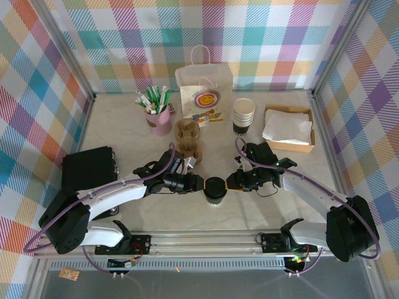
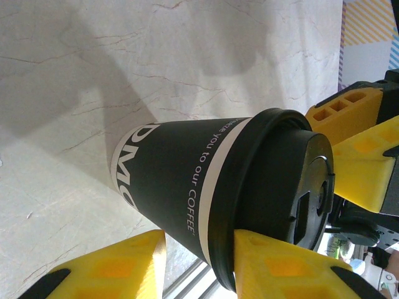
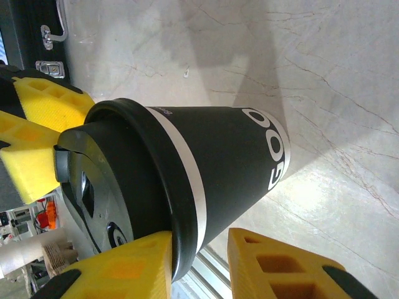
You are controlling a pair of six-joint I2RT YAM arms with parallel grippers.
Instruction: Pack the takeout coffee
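Marble table point(image 1: 124, 134) carries the lidded coffee cup point(image 1: 215, 189) upright near the middle of its near edge, with bare marble just behind it. The left claw point(image 1: 201, 184) and right claw point(image 1: 230, 182) straddle the lid's rim from opposite sides, jaws part-way apart. Whether they clamp it, I cannot tell.

Black, cream, yellow and plaid.
The small lidded paper takeout cup point(image 2: 174, 180) is black with white lettering, a white band and a round black plastic lid point(image 2: 293, 187); the bench point(image 1: 121, 124) is cream marble with brownish veins; the walls point(image 1: 268, 37) wear pastel multicolour plaid; the round pen cup point(image 1: 159, 121) is pink; the jaws are yellow.
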